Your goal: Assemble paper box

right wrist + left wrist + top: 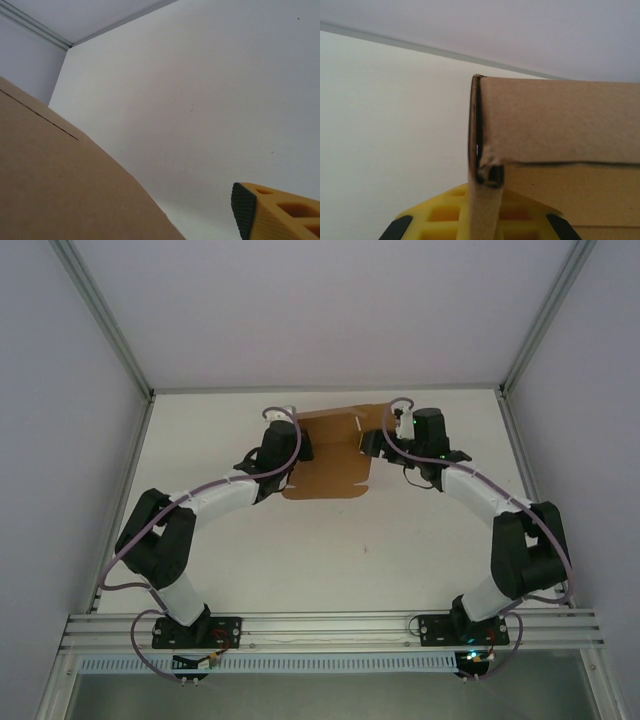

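Note:
The paper box (335, 455) is a plain brown cardboard sheet, partly folded, held up over the far middle of the white table (400, 550) between the two arms. My left gripper (300, 448) is at its left edge. In the left wrist view a raised cardboard flap (482, 210) runs down between the yellow jaws, which are shut on it, and a folded panel (560, 120) rises behind. My right gripper (372, 443) is at the sheet's right edge. One of its yellow fingers (272, 215) stands well clear of the cardboard (50, 185); the other is hidden.
Grey enclosure walls with aluminium posts (105, 315) close in the table at the back and sides. A metal rail (330, 625) carrying both arm bases runs along the near edge. Bare white tabletop stretches between the box and the rail.

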Action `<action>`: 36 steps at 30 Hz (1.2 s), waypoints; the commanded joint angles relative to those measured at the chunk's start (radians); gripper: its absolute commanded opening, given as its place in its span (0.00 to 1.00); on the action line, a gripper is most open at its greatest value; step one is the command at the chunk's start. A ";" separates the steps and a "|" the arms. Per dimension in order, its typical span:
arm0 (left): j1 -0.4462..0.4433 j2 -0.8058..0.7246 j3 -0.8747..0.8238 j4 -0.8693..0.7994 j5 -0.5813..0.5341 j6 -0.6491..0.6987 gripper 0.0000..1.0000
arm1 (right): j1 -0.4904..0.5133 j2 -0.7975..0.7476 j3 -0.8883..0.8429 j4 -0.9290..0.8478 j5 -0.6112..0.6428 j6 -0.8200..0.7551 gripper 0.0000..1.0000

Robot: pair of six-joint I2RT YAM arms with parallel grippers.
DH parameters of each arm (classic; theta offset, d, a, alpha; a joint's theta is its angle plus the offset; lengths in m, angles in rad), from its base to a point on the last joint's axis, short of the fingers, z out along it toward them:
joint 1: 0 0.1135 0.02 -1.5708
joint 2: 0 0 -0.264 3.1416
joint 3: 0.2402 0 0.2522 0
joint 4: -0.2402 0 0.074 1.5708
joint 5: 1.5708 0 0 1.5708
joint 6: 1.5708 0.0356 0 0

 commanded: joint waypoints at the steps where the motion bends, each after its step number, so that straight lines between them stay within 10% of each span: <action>1: -0.026 -0.004 0.017 0.125 0.017 -0.029 0.00 | 0.037 0.036 0.009 0.067 -0.005 0.103 0.71; 15: -0.034 0.004 -0.008 0.145 -0.108 -0.082 0.00 | 0.039 -0.039 -0.054 0.180 0.063 0.213 0.69; 36: -0.035 0.011 -0.025 0.198 -0.084 -0.060 0.00 | 0.040 0.032 -0.080 0.368 -0.157 0.376 0.20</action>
